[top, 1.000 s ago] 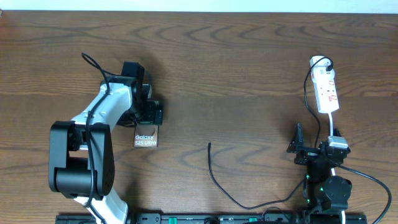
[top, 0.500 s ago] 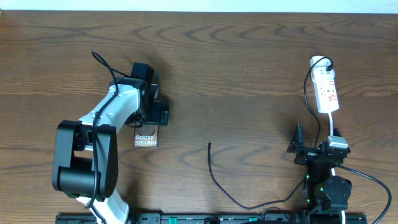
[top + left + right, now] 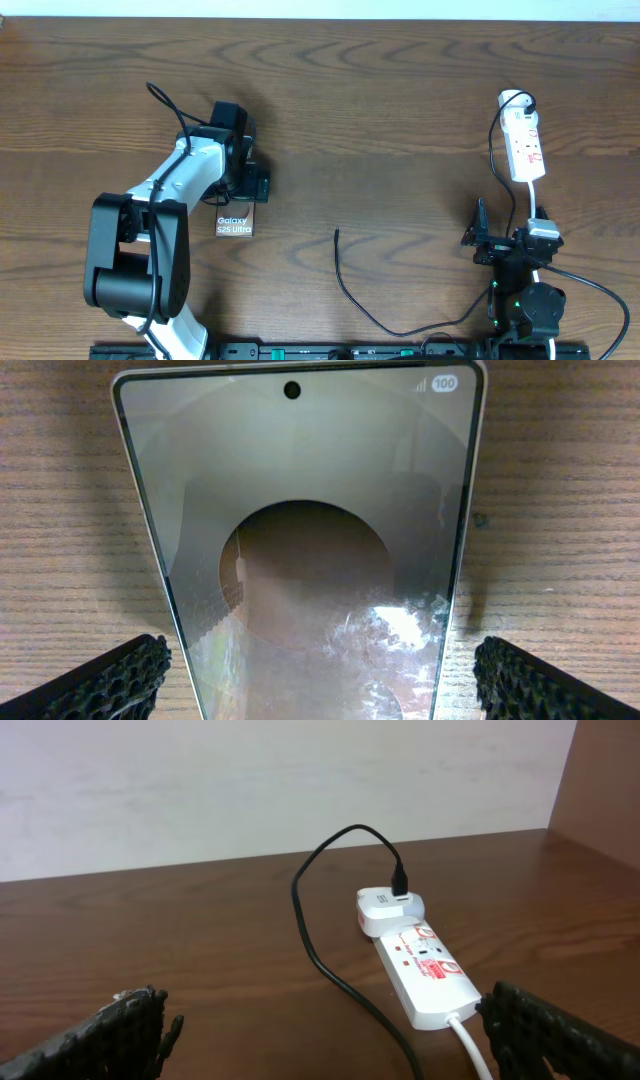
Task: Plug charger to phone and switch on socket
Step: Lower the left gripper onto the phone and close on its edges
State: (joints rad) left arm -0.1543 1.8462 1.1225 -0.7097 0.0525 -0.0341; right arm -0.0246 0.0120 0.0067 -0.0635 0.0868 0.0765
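Left of wooden table: left gripper over phone, jaws spread wide, gripping nothing, fingertips either side of slab. Phone flat on table, "Galaxy S25 Ultra" lettering showing past gripper. Centre: charger loose on table, free tip well apart from phone, cable curving toward front edge. Right: right gripper splayed, empty, near front edge. Socket beyond it; white adapter with black lead at far end.

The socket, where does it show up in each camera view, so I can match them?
Overhead: socket at the upper right.
Left wrist: not in it.
Right wrist: socket lower right of centre.
Shared landmark: the charger cable looping from its white plug.
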